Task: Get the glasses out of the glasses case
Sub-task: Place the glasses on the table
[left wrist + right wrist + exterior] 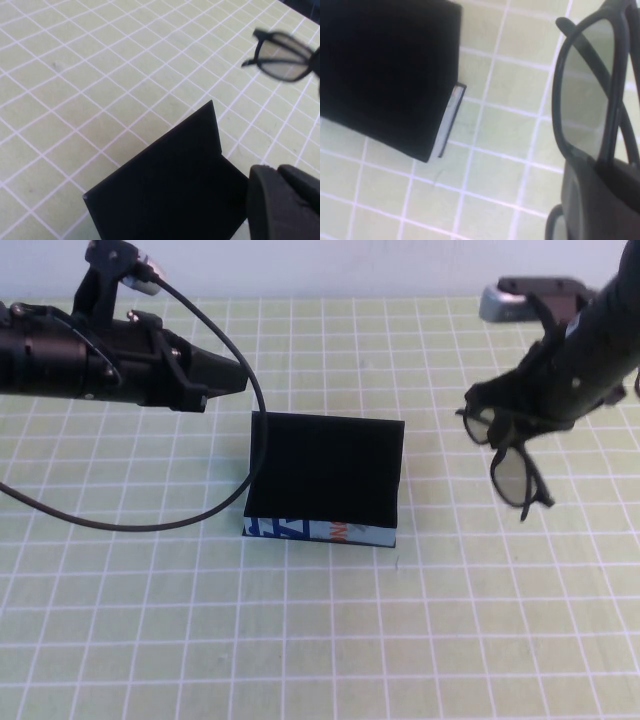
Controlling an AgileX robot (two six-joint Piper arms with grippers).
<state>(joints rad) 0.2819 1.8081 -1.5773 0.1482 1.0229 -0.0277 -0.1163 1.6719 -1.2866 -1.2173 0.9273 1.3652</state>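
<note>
Holding the glasses [512,455] clear of the table, the right gripper [545,390] hangs to the right of the glasses case [325,480], its fingers closed on the frame near the top, with the lenses dangling below. The pair is well apart from the case and off the mat [320,640]. In the right wrist view one lens and a folded arm sit close before the camera, the case corner beyond them.

The case rests mid-table with its lid standing open, the printed light-blue side facing the robot. The left gripper [225,378] hovers just above and to the left of the lid's rear corner; its fingers look drawn together and grip nothing, and they do not touch the lid.

Judgement: the extraction itself appears done; the step in hand is carrying the pair away. The next move likely calls for lowering the glasses onto bare mat to the right of the case and releasing gently, since the lenses hang tilted and could land edge-first.

Surroundings: a black cable [150,520] loops from the left arm beside the case; it does not obstruct the right side.
</note>
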